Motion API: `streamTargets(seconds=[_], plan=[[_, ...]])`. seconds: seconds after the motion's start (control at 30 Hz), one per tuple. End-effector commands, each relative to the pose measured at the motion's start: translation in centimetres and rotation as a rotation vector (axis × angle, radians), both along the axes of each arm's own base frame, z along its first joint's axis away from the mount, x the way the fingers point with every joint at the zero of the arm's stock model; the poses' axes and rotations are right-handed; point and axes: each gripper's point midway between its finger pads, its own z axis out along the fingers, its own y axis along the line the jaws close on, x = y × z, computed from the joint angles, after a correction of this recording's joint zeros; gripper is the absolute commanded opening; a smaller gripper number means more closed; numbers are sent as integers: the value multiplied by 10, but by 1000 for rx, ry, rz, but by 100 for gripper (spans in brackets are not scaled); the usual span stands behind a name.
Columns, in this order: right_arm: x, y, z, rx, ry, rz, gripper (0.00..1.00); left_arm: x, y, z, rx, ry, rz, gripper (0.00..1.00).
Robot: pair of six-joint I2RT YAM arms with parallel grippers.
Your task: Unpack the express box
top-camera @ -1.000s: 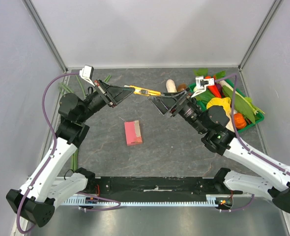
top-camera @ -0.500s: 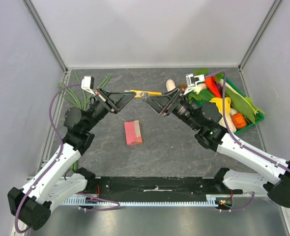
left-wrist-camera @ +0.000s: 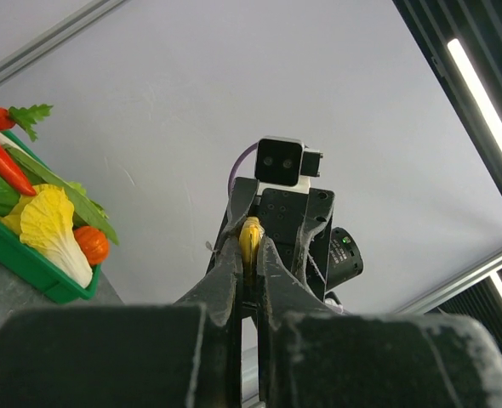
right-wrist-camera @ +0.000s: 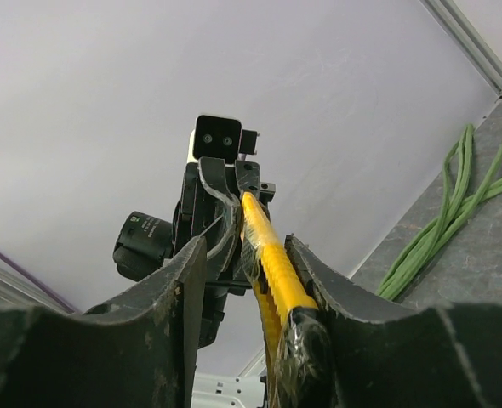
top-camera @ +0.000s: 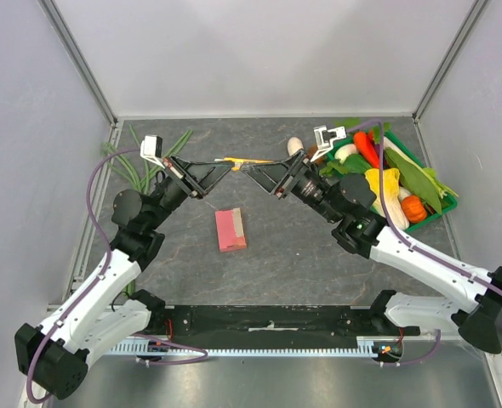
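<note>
Both arms are raised over the dark tabletop (top-camera: pixel 302 255), their tips meeting nose to nose above its far half. The left pincer (top-camera: pixel 222 167) is clamped tight on one end of a yellow utility knife (top-camera: pixel 244 160), which hangs level in the air between the two arms. From the other side, the right pincer (top-camera: pixel 256 171) has its fingers around the knife's other end. Its own wrist view shows the yellow handle lying against one finger (right-wrist-camera: pixel 319 280), with a clear gap to the other, so the jaws stand part-way apart rather than pinched on it. The pink-red box (top-camera: pixel 231 229) lies flat on the tabletop with its flap down. It sits a little toward 7 o'clock from the middle, directly at 6 o'clock from the knife and well below it, and neither arm touches it. A green tray (top-camera: pixel 432 218) heaped with vegetables sits at about 2 o'clock, near the right wall. A bundle of long green stalks (top-camera: pixel 137 163) trails along the tabletop's edge at about 10 o'clock, behind the left arm.
</note>
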Motion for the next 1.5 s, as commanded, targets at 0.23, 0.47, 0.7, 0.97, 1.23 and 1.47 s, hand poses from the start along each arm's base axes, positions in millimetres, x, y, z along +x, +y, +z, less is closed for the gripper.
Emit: streamTargets(seconds=[0.23, 0.47, 0.7, 0.97, 1.23, 1.47], plan=[[2, 2, 21, 56, -6, -1, 39, -9, 5, 1, -36, -6, -8, 2], [3, 9, 15, 34, 7, 15, 32, -9, 5, -9, -29, 16, -7, 2], [7, 12, 10, 0, 19, 9, 0, -8, 4, -10, -1, 9, 0, 23], [20, -8, -10, -141, 38, -130, 0, -3, 15, -42, 264, -5, 133, 79], [42, -36, -54, -370, 39, -319, 0, 23, 50, -120, 646, 200, 326, 80], [54, -31, -93, -561, 23, -410, 0, 39, 62, -203, 850, 357, 346, 80]])
